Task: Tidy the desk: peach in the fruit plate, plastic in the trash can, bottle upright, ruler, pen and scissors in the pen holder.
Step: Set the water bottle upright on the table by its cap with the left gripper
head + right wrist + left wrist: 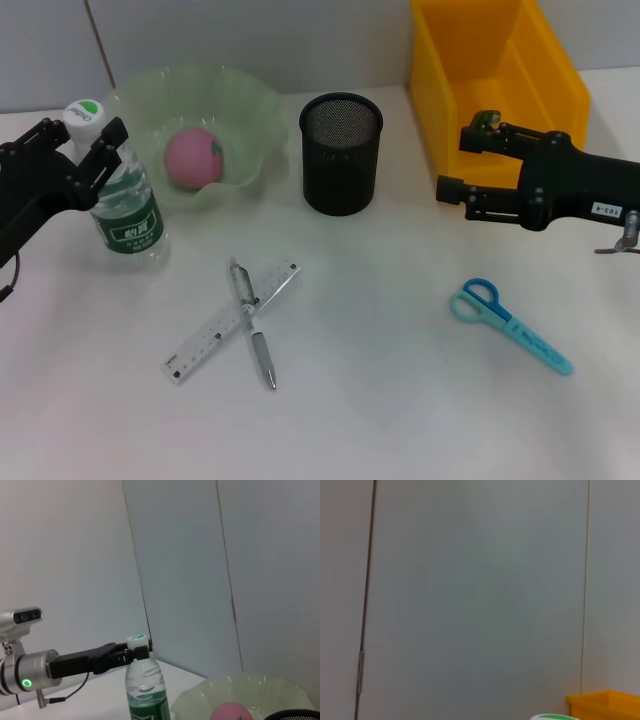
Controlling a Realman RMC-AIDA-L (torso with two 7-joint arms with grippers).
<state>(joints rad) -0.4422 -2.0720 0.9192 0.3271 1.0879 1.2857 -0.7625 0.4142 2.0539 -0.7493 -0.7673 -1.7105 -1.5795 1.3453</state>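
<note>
The clear bottle [128, 215] with a green label stands upright at the left. My left gripper [85, 132] straddles its neck just under the white cap [554, 717], fingers closed on it; the right wrist view shows that left gripper [137, 652] at the bottle [145, 695] too. The pink peach [193, 157] lies in the green fruit plate [250, 110]. A ruler [215, 335] and a pen [253, 325] lie crossed in front of the black mesh pen holder [341, 152]. Blue scissors [510, 325] lie at the right. My right gripper [465, 157] is open beside the yellow trash can [432, 90]. The bottle is plastic.
The trash can stands at the back right, close behind my right gripper. A grey wall runs along the back of the white desk. The fruit plate sits directly beside the bottle, and the pen holder stands between the plate and the trash can.
</note>
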